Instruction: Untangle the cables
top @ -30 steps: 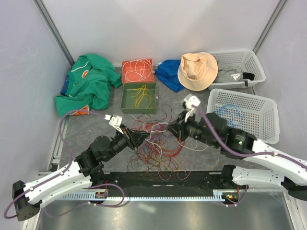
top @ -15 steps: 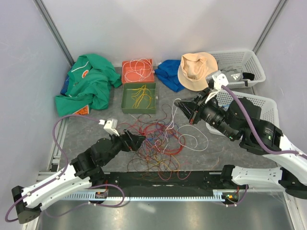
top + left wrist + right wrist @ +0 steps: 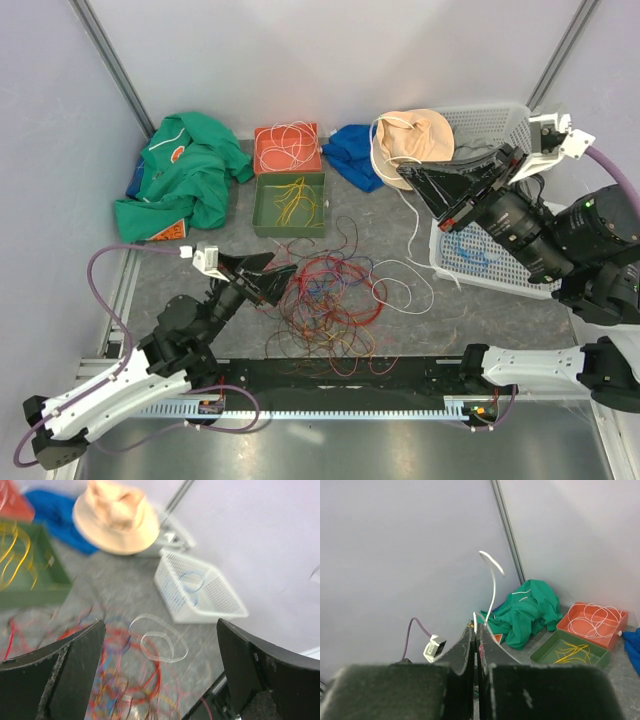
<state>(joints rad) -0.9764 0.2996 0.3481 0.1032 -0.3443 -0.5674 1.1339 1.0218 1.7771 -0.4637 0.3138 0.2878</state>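
Observation:
The cables (image 3: 325,300) lie in a loose tangle of red, orange, blue and purple strands on the grey table, and the same cables (image 3: 115,680) show blurred in the left wrist view. My left gripper (image 3: 276,272) is open at the tangle's left edge. Its jaws (image 3: 161,625) stand wide with nothing between them. My right gripper (image 3: 408,180) is raised near the hat and shut on a white cable (image 3: 412,225) that hangs down in the air. That white cable (image 3: 493,587) sticks up from the closed tips of the right gripper (image 3: 476,627).
A green tray (image 3: 262,215) holds yellow cables and an orange tray (image 3: 262,160) holds white ones, at the back. A green cloth (image 3: 185,180), a blue cloth (image 3: 355,155) and a tan hat (image 3: 415,145) lie nearby. Two white baskets (image 3: 520,270) (image 3: 500,120) stand at the right.
My right gripper rose and swung back to the right, drawing the white cable out of the tangle. My left gripper let go, opened and pulled back to the left.

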